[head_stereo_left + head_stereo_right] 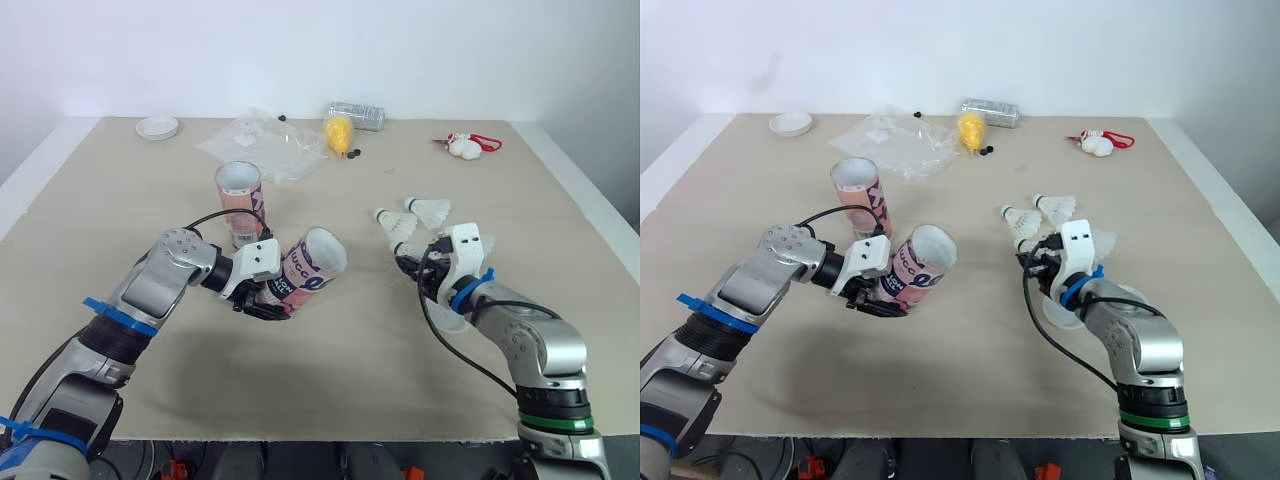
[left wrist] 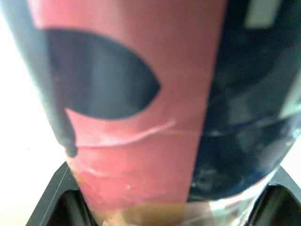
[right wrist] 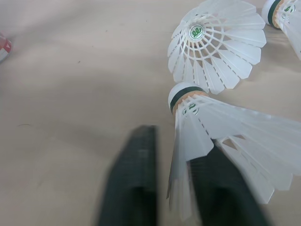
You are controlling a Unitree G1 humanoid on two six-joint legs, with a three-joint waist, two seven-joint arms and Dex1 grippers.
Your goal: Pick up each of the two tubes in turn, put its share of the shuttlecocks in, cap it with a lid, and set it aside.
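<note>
Item one: the held tube, pink card with dark blue lettering and a pale inside. It is tilted, its open mouth raised toward the right arm, and sits over the near left part of the table. We find the left gripper clamped across its lower end. Item two: the second tube, same pattern, upright and uncapped, just behind the first. Item three: loose shuttlecocks with white feather skirts and green-banded corks. The nearest shuttlecock lies on its side with its skirt edge in the gap of the right gripper, whose fingers stand a little apart. A middle shuttlecock and a far shuttlecock lie just beyond. Item four: a white lid at the far left corner, well apart from both tubes. Sundry: a clear plastic bag behind the upright tube.
</note>
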